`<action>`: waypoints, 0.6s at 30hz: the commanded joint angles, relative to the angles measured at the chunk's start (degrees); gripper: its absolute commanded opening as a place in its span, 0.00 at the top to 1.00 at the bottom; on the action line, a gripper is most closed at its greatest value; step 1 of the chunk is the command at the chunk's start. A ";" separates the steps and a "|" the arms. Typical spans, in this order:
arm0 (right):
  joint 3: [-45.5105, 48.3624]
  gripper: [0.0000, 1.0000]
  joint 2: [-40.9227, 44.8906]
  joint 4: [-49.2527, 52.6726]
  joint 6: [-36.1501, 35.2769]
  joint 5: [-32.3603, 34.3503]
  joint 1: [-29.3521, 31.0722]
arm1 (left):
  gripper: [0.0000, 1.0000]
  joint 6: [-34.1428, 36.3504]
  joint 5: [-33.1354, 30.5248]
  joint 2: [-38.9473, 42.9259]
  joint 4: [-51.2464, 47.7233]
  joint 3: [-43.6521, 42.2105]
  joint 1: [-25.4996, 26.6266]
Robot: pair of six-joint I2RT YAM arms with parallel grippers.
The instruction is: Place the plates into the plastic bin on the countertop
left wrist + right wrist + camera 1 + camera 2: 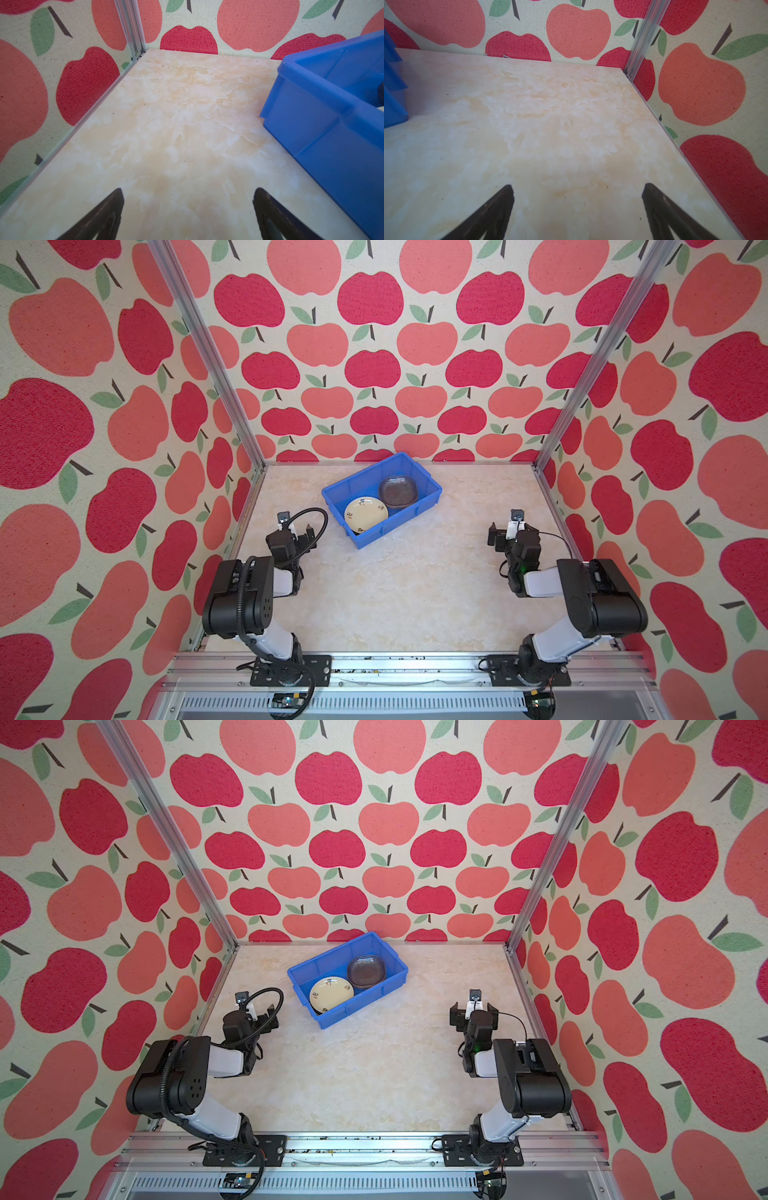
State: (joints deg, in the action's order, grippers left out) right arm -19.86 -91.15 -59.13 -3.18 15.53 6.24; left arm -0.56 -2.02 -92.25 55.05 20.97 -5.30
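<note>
Showing whole overhead only: plastic bin (399, 521)

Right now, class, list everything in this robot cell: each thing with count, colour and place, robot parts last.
blue rectangular plastic bin: one, bright blue, back of the countertop, angled.
cream round floral-marked plate: one showing, cream, bin's near end, atop something dark.
smoky rounded-square textured glass plate: at least one, grey-brown, bin's far end.
beige marble-patterned countertop: one, cream-beige, cell floor.
apple-patterned walls: three, red and coral on cream, around the countertop.
aluminium rails: several, silver, corners and edges.
robot arms: two, black and white, near edge.
left gripper: one, black, open, near the bin.
right gripper: one, black, open, over the countertop.
</note>
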 commanded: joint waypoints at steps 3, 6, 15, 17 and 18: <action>-0.26 0.00 -0.55 -0.57 -0.17 -0.18 -0.43 | 0.01 -0.32 1.16 0.05 -0.29 0.91 -0.19; -0.37 0.00 -0.40 0.02 0.19 -1.46 -1.01 | 0.01 -0.32 1.15 0.08 -0.29 0.96 -0.19; -1.28 0.00 -0.40 1.91 0.72 -3.12 -1.68 | 0.01 -0.32 1.19 0.11 -0.29 0.91 -0.32; -0.74 0.00 -0.25 0.97 0.55 -3.26 -1.67 | 0.01 -0.32 1.25 0.05 -0.32 0.91 -0.32; -0.54 0.00 -0.08 0.60 0.32 -3.22 -1.48 | 0.01 -0.32 1.28 0.07 -0.35 0.91 -0.28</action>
